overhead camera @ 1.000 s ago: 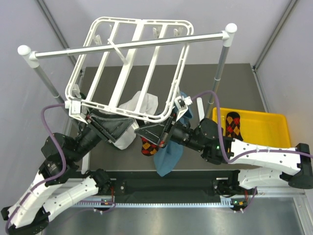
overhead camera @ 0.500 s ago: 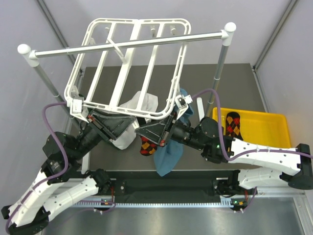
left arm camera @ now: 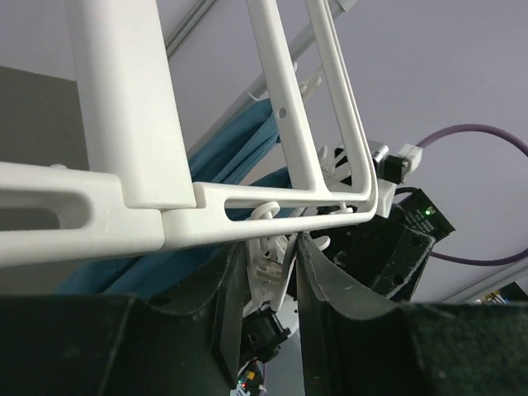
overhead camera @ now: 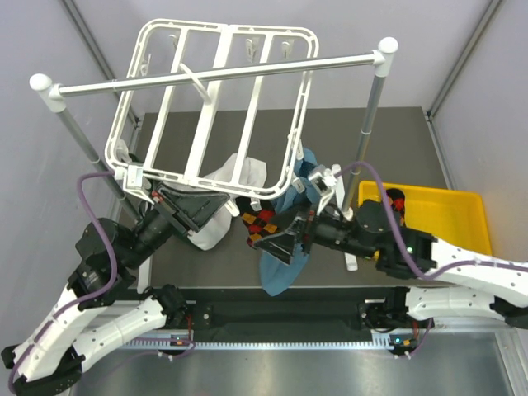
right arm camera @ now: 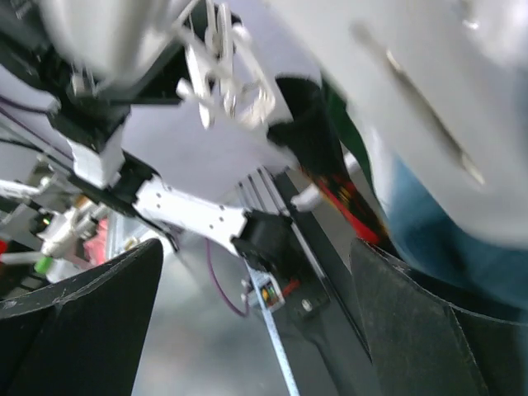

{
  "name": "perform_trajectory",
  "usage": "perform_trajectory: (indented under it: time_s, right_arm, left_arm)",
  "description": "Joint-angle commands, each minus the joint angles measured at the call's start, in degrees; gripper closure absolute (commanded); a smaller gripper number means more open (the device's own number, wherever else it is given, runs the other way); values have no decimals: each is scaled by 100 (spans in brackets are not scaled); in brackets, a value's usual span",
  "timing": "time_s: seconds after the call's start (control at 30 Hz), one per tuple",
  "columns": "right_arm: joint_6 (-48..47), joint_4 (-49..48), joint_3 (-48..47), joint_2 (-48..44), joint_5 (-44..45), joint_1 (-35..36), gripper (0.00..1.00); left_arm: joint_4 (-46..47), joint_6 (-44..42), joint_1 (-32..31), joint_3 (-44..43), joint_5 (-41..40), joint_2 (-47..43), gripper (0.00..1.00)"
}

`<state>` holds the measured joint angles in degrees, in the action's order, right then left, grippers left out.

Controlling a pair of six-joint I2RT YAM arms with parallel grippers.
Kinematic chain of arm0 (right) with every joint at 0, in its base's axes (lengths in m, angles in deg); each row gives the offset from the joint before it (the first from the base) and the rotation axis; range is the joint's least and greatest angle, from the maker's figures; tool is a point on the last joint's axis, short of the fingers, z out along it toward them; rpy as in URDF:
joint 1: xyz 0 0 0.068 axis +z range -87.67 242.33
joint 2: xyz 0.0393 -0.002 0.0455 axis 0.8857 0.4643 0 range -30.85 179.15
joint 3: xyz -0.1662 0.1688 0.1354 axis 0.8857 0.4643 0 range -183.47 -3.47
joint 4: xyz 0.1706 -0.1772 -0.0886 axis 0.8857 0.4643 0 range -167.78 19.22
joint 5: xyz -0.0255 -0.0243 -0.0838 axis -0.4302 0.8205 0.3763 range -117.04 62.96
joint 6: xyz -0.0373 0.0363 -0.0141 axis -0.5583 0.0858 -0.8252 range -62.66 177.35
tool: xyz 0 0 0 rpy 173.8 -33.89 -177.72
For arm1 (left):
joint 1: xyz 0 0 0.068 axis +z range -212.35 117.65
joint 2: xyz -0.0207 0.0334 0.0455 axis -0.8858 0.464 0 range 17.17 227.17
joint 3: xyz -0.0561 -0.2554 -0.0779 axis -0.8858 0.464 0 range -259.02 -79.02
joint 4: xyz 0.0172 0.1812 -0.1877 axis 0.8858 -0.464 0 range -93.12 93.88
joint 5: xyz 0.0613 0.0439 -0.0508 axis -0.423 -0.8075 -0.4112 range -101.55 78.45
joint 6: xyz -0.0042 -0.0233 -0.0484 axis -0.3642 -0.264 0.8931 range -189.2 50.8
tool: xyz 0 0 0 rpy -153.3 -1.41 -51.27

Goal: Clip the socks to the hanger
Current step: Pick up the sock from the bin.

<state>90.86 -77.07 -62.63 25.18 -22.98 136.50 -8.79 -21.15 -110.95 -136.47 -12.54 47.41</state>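
**A:** How far along is this?

**B:** The large white plastic square drying frame (overhead camera: 209, 103) hangs from the silver metal rail (overhead camera: 247, 70), above and beyond both sets of jaws. A plain teal-blue cloth (overhead camera: 280, 268) and a plain white cloth (overhead camera: 213, 231) hang off its near edge, the teal one just under the right jaws and the white one beside the left jaws.

**A:** And the socks?

**B:** One black argyle sock with red and yellow diamonds (overhead camera: 262, 221) dangles under that near edge, between the two sets of jaws. I can't tell whether a clip has it. The second argyle sock (overhead camera: 394, 200) lies in the yellow plastic bin (overhead camera: 445, 219), behind the right arm and well apart from the frame.

**A:** The jaws?

**B:** The right gripper (overhead camera: 279, 241) has its jaws spread wide with nothing between them. The left gripper (left arm camera: 270, 243) has its jaws drawn in on a small white plastic clip (left arm camera: 272, 264) under the frame's edge, and they look pressed against it.

**A:** Verdict?

**B:** Half done at best, I'd say. The first sock's hold is unconfirmed and the second isn't picked up.
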Motion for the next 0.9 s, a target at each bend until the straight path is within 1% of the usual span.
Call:
perform_trajectory:
  time_s: [0.0,0.03,0.13,0.17,0.23,0.27,0.3,0.33,0.4,0.43,0.47,0.5,0.53,0.57,0.6,0.67,0.73,0.77,0.83,0.87]
  right_arm:
    - [-618,1412,-228,-715,147,-26,7]
    - [-653,1614,-115,-1064,200,-26,7]
    - [-654,2274,79,-1741,569,-17,10]
    - [-532,2641,114,-1884,944,-25,11]
    - [-329,3030,211,-2306,1411,-26,14]
    - [-93,3380,255,-2446,1901,-26,15]
    - [22,3531,316,-2570,2141,-17,15]
    - [145,3672,447,-2806,2578,-25,16]
    - [566,4102,589,-3009,3046,-26,17]
    - [768,4269,685,-3132,3292,-26,18]
    - [1275,4697,703,-3177,3782,-26,20]
    - [1428,4841,721,-3212,3935,-17,23]
    - [1412,4859,747,-3273,3936,-25,25]
    - [933,4477,774,-3300,3571,-17,25]
    - [755,4255,800,-3318,3324,-17,22]
    - [482,3825,827,-3292,2788,-17,13]
    - [244,3586,774,-3152,2339,-17,6]
    - [25,3298,765,-3081,1762,-25,2]
    - [-126,2980,722,-2784,1171,-26,0]
    - [-239,2735,678,-2643,637,-26,0]
  left_arm:
    - [-402,-24,8,-231,-462,61,100]
    - [-516,-24,8,-275,-507,61,100]
    - [-579,-68,8,-293,-525,70,100]
    - [-579,-85,0,-293,-507,79,100]
    - [-579,-103,0,-311,-472,96,100]
    - [-570,-103,8,-319,-463,114,100]
    - [-570,-103,8,-328,-446,131,100]
    - [-562,-94,8,-337,-419,123,100]
    - [-562,-94,0,-346,-410,140,100]
    - [-562,-94,8,-354,-410,131,100]
    - [-570,-94,8,-346,-376,114,100]
    - [-570,-94,0,-337,-384,105,100]
    - [-570,-94,8,-320,-384,88,100]
    - [-570,-86,8,-319,-393,70,100]
    - [-570,-86,0,-302,-401,61,100]
    - [-579,-77,8,-302,-454,78,100]
    - [-588,-94,0,-363,-419,114,100]
    - [-588,-120,0,-381,-393,157,100]
    - [-579,-121,8,-398,-384,167,100]
    - [-562,-103,0,-398,-384,167,100]
